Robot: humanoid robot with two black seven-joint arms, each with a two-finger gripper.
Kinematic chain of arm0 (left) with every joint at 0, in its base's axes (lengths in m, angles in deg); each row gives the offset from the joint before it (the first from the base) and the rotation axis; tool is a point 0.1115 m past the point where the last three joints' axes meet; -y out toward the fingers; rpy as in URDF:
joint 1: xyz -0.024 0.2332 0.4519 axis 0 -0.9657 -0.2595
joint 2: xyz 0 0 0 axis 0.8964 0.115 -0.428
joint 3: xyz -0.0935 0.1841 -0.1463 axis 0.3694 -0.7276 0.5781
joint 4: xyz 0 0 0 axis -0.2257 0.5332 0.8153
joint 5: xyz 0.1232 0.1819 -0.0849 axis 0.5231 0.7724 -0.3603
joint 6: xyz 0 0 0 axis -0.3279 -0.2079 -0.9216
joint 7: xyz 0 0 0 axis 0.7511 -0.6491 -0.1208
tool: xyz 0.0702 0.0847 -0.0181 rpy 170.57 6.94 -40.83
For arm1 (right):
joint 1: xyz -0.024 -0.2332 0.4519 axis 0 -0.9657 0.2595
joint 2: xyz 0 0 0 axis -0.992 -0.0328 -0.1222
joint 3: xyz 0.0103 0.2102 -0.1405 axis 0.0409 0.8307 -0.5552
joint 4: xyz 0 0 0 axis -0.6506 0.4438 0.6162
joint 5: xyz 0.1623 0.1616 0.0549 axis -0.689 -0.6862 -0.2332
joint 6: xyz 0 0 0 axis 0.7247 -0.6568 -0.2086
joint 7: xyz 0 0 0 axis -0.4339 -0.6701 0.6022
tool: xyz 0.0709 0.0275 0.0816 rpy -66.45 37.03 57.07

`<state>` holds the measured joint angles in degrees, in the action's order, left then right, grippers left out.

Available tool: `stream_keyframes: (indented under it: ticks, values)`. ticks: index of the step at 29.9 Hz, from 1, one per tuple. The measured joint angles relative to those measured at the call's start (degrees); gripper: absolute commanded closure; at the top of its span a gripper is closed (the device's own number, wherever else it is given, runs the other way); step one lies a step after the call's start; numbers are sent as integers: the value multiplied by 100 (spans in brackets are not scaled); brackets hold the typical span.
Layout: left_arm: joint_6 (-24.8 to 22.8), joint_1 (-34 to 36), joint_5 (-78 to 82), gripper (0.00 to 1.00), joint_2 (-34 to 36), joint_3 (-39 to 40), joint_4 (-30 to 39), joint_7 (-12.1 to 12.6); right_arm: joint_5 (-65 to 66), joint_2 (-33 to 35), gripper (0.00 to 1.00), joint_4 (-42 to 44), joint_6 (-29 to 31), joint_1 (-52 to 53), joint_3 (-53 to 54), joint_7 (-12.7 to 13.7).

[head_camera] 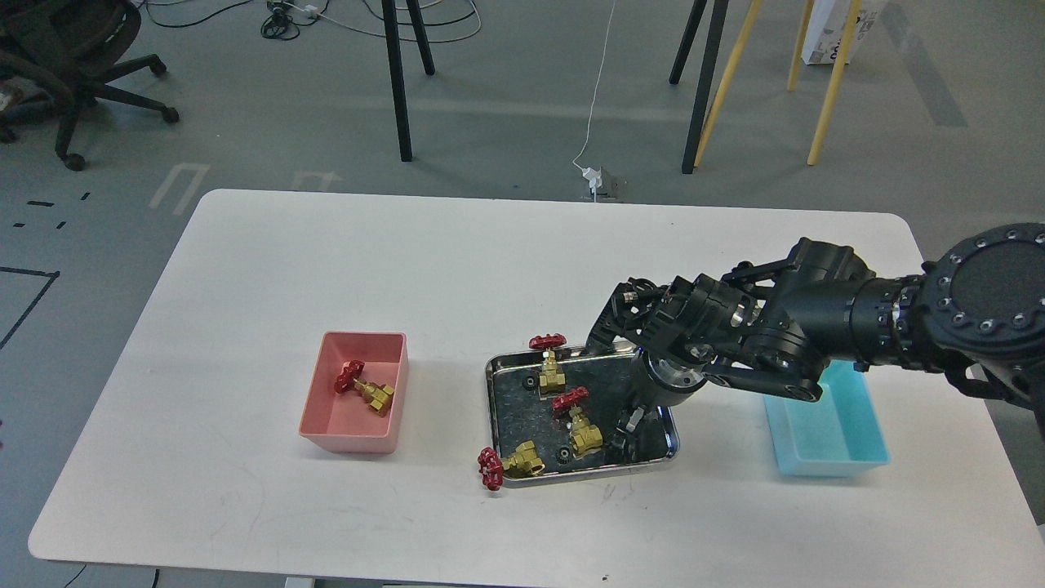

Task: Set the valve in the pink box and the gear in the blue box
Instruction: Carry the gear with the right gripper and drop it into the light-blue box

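One valve [363, 390] lies in the pink box [326, 425] at the left. Three more valves are at the shiny steel tray [492, 408]: one upright at the back [549, 363], one in the middle [578, 420], and one [510, 465] lying over the front-left corner. Tiny black gears [562, 452] [529, 380] lie on the tray floor. My right gripper [623, 434] points down into the tray's right front part; its dark fingers cannot be told apart. The blue box [833, 437] stands to the right, partly under my arm. My left gripper is out of view.
The white table's front edge [522, 572] runs close below the tray. My right arm [816, 335] spans from the right edge over the blue box's back. Chair, stand legs and cables are on the floor beyond the table.
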<state>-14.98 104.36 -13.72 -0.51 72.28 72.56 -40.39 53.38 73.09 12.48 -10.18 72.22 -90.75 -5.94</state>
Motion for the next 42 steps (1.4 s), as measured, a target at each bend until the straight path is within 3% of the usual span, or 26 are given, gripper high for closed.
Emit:
stream_keyframes:
  ticks: [5,12,19,21,24,28,32,36,39,42]
  values:
    - [0,-28,11,1,-43,-10,4,0,-386,906,91,-163,-1,344,357,-6]
    - [5,-42,17,1,-132,-10,4,0,-348,3215,91,-1591,-2,491,357,-5]
    - [11,-2,17,1,-236,-1,4,0,267,4914,80,-2651,-2,204,220,10]
    - [17,-2,17,1,-265,-1,4,0,427,5093,73,-2718,-1,45,241,14]
    - [25,-2,17,1,-281,-1,4,0,493,5170,44,-2698,-2,-127,394,38]
    - [27,-3,17,1,-296,-1,4,0,489,5172,21,-2618,-2,-379,764,60]
    - [28,-31,17,1,-305,-3,3,0,365,5127,13,-2531,-2,-709,1208,76]
    - [-8,-64,38,1,-306,-14,15,0,-206,5106,13,-2494,-1,-933,1941,175]
    - [-113,-70,51,0,-312,-18,48,18,-1428,5034,13,-2283,-2,-960,2799,305]
    - [-397,-34,53,0,-452,-16,63,285,-3180,4900,13,-1857,-212,-970,3686,633]
